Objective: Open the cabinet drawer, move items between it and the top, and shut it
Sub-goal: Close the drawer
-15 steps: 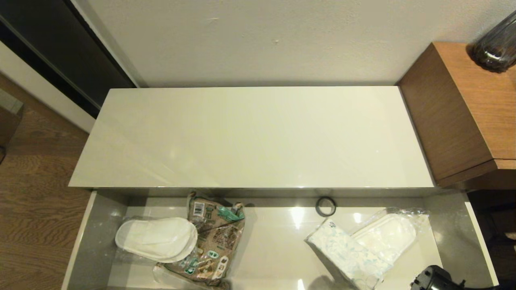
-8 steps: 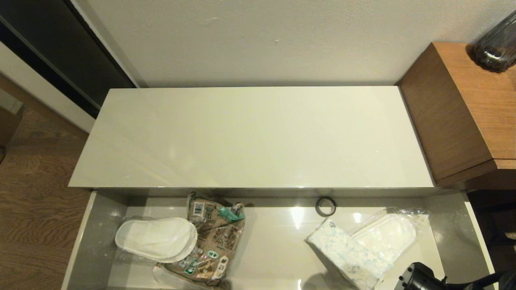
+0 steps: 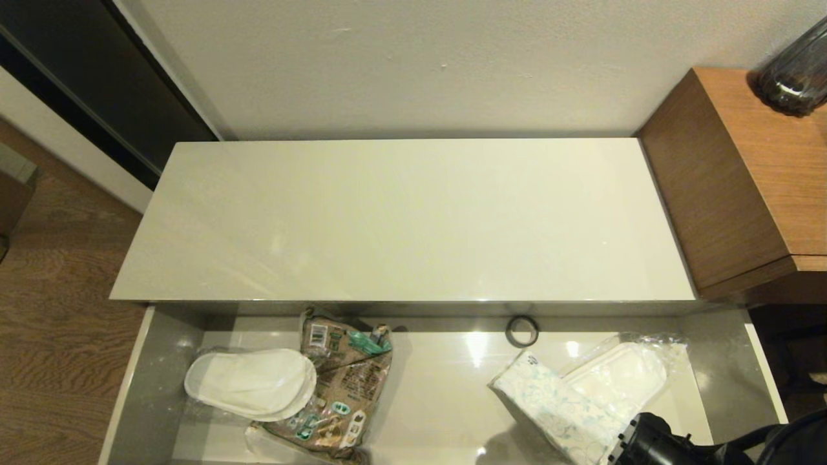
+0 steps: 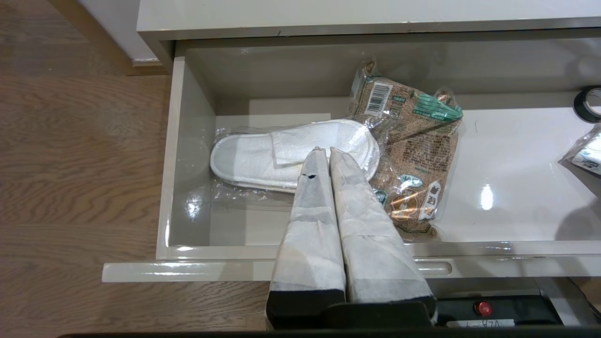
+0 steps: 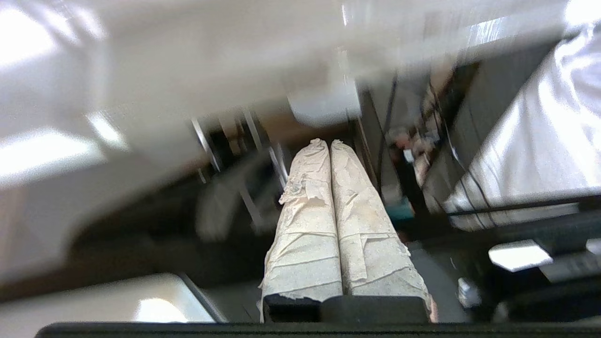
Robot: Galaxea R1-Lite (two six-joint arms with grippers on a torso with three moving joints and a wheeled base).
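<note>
1. The cabinet drawer point(image 3: 161, 361) is pulled fully open below the top point(image 3: 400, 219), which carries nothing.
2. One pair of slippers in clear plastic point(image 3: 251, 382) lies at the drawer's left end, touching the brown printed packet point(image 3: 342, 381) beside it.
3. The tissue pack point(image 3: 555, 405) lies toward the drawer's right end, resting partly over a second wrapped pair of slippers point(image 3: 623, 374).
4. A small dark ring point(image 3: 522, 330) sits near the drawer's back wall, just behind the tissue pack.
5. The right arm point(image 3: 652, 442) enters at the lower right of the head view, its dark body just beside the near end of the tissue pack. Contact cannot be confirmed.
6. The right gripper point(image 5: 326, 143) has both taped fingers pressed together, holding nothing.
7. The left gripper point(image 4: 325, 151) is parked in front of the drawer, fingers together and empty, pointing toward the left slippers.
8. A brown wood-grain desk point(image 3: 743, 181) stands at the right of the top.
</note>
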